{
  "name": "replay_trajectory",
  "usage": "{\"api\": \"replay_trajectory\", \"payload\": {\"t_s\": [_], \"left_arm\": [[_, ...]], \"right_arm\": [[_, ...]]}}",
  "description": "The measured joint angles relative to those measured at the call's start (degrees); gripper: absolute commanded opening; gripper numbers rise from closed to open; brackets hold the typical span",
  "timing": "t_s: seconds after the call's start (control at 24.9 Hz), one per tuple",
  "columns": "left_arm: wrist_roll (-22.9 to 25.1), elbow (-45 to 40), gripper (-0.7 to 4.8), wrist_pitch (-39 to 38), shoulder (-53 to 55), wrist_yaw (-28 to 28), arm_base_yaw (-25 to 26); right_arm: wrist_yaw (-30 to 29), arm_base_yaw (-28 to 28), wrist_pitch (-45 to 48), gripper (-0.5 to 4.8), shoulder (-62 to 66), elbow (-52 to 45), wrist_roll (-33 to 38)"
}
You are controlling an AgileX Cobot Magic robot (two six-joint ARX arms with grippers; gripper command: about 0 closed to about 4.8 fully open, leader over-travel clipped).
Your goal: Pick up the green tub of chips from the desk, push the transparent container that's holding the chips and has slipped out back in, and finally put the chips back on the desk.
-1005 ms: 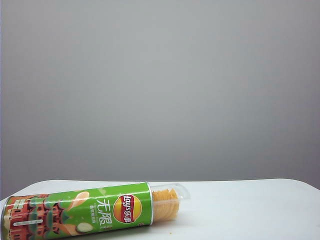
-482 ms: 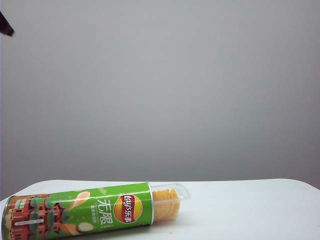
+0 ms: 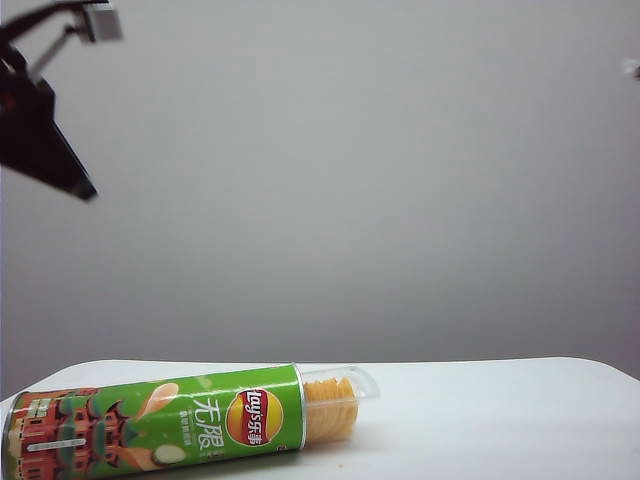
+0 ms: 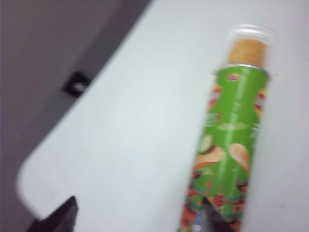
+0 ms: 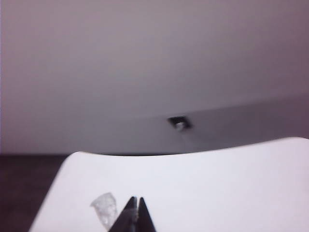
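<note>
Only my left wrist view shows the left gripper (image 4: pixel 140 215) spread apart above one green tub of chips (image 4: pixel 228 145). My right wrist view shows the right gripper (image 5: pixel 134 212) pinched tight, empty, over the desk (image 5: pixel 217 183).

From my exterior view the green tub of chips (image 3: pixel 160 425) is cut off at its left end. The left gripper (image 4: pixel 140 217) shows only two blurred, cropped fingertips. The right gripper (image 5: pixel 134 215) shows only its tips.

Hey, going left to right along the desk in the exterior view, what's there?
Bright green cylindrical chip can lying on its side → clear plastic tray of orange-yellow chips sticking out → bare white desk.
</note>
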Motion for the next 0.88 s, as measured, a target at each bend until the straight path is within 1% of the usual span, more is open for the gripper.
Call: {"api": "replay_trajectory", "payload": {"t_s": [0.08,0.12,0.16,0.2,0.24,0.4,0.52,0.56,0.6,0.68,0.8,0.88], "left_arm": [[0.6,0.7,3.46,-0.4,3.8,1.3,0.0],[0.8,0.9,3.58,-0.9,5.1,1.5,0.0],[1.6,1.9,3.98,-3.5,7.9,2.4,0.0],[2.2,2.5,4.68,-4.3,9.6,2.9,0.0],[2.8,3.0,4.77,-4.6,12.3,3.1,0.0],[3.2,3.0,4.79,-4.2,15.7,2.6,0.0],[3.3,3.0,4.79,-4.0,18.6,-1.6,-0.9],[3.2,3.0,4.79,-4.2,20.0,-3.3,-0.9],[3.2,3.0,4.79,-4.1,20.7,-3.7,-0.9],[3.2,3.0,4.79,-4.0,22.4,-3.8,-1.2],[3.2,3.0,4.79,-4.0,24.4,-3.7,-1.8],[3.2,3.0,4.79,-4.0,26.0,-2.6,-2.3]], "right_arm": [[-5.8,0.1,0.2,-0.03,7.4,4.6,0.0],[-9.3,0.2,-0.1,-0.02,10.9,6.6,0.2],[-13.5,0.6,-0.3,-0.02,15.2,9.0,0.8],[-15.3,0.6,-0.7,-0.02,17.5,10.4,1.1],[-16.4,0.7,-0.5,-0.02,20.7,12.3,1.3],[-16.7,0.9,-0.5,-0.02,24.0,12.6,-0.3],[-17.1,1.1,-0.9,-0.02,26.3,12.6,-1.2],[-18.1,1.1,-1.3,-0.02,27.3,12.6,-1.3],[-19.0,1.1,-1.5,-0.02,27.8,12.6,-1.3],[-20.4,1.1,-1.7,-0.02,28.4,12.5,-1.4],[-20.5,1.1,-1.7,-0.02,28.4,12.6,-1.3],[-20.8,1.1,-1.7,-0.02,28.4,12.6,-1.3]]}}
